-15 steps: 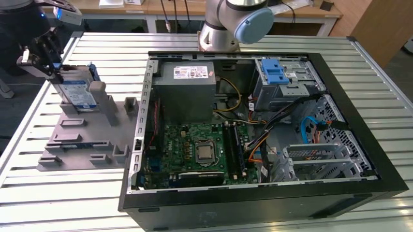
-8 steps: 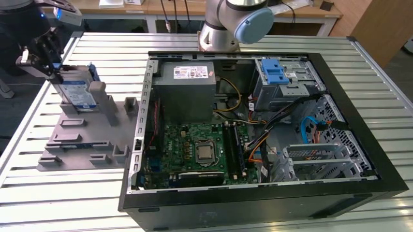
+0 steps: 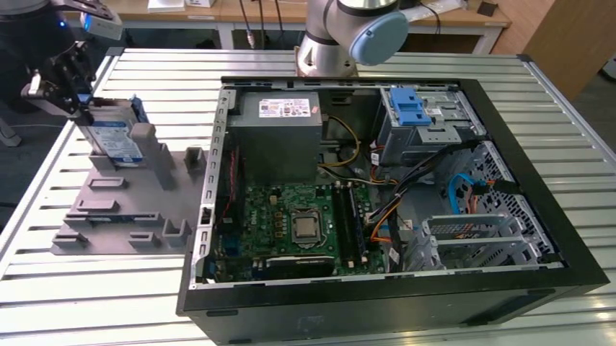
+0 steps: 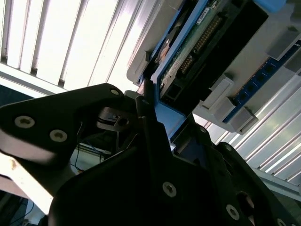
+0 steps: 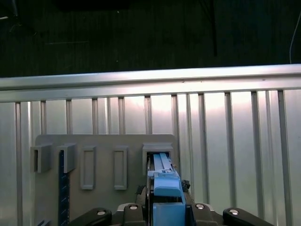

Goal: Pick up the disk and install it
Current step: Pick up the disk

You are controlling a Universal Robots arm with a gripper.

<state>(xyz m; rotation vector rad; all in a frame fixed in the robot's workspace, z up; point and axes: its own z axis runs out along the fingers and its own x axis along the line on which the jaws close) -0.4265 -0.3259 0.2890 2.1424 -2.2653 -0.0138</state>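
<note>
As the disk (image 3: 109,135) stands upright, the gripper (image 3: 73,101) seems closed on its edge.

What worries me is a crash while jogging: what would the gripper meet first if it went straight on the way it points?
The disk, standing on edge in the grey holder directly before the gripper. They may already touch; depth is unclear.

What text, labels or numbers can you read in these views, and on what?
No text can be read.
Blue-and-white label on the flat silver hard drive with a blue plastic frame: too small to read.
White sticker on the grey metal box in the black computer case: print too small to read.
</note>
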